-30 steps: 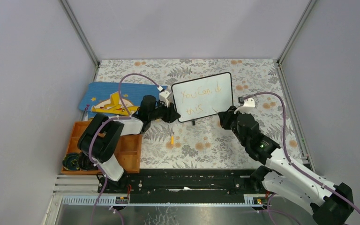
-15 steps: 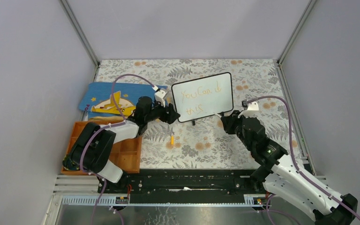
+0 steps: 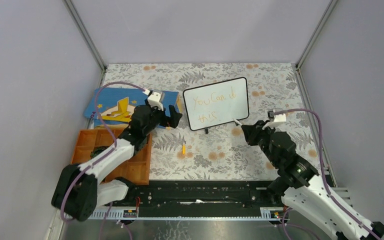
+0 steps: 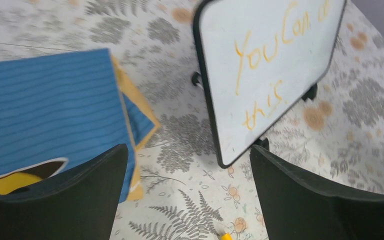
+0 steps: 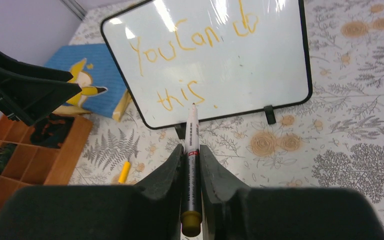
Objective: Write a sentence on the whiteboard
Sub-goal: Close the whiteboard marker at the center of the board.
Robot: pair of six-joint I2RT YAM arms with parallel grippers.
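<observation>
The board [image 3: 215, 102] stands at centre on its feet, sentence [image 5: 180, 55] showing. We judge it light, stiff, tippy: take it by the frame edge. Our left gripper [image 4: 187, 155] gapes wide and empty beside it; our right gripper [image 5: 191, 152] pinches the marker [image 5: 192, 125], tip close to the board.

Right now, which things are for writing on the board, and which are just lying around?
For the job:
whiteboard
sentence, "You Can do this"
marker, held in the right gripper

Just lying about:
blue book
orange wooden tray
small yellow piece
</observation>
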